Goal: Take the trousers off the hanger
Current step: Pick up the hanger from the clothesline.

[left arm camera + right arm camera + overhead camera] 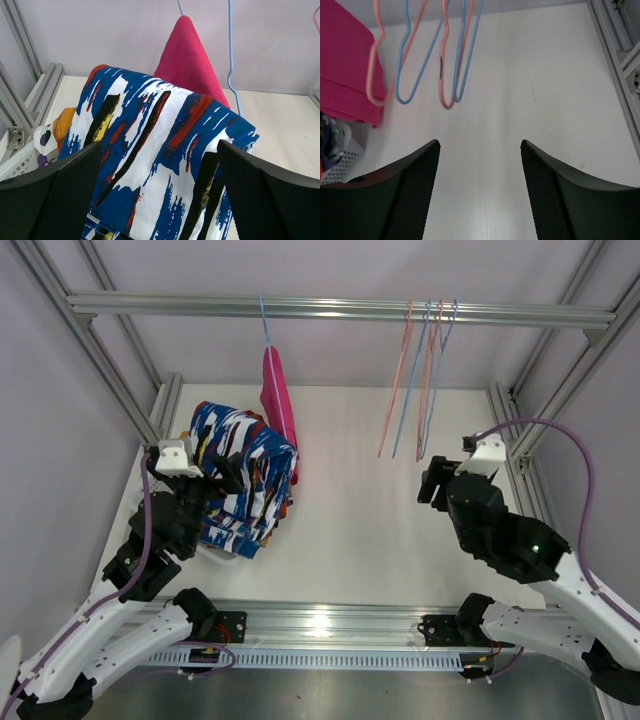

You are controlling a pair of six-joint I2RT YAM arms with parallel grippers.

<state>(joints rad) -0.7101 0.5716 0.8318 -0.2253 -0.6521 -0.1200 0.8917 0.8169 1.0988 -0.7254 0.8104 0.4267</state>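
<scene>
The plain pink trousers (277, 405) hang folded over a blue hanger (264, 325) on the top rail; they also show in the left wrist view (187, 57) and the right wrist view (345, 75). The blue-white-red patterned trousers (245, 475) lie on top of a pile at the left. My left gripper (226, 474) is open, its jaws wide on either side of the patterned cloth (150, 115). Orange cloth (62, 127) and a bit of purple-white cloth (44, 142) peek out beneath. The black speckled garment is hidden. My right gripper (433, 486) is open and empty above bare table (480, 142).
Several empty pink and blue hangers (415, 380) hang from the rail's right part, also in the right wrist view (420, 55). A white mesh basket (20, 160) sits under the pile at the left. Aluminium frame posts (110, 360) line both sides.
</scene>
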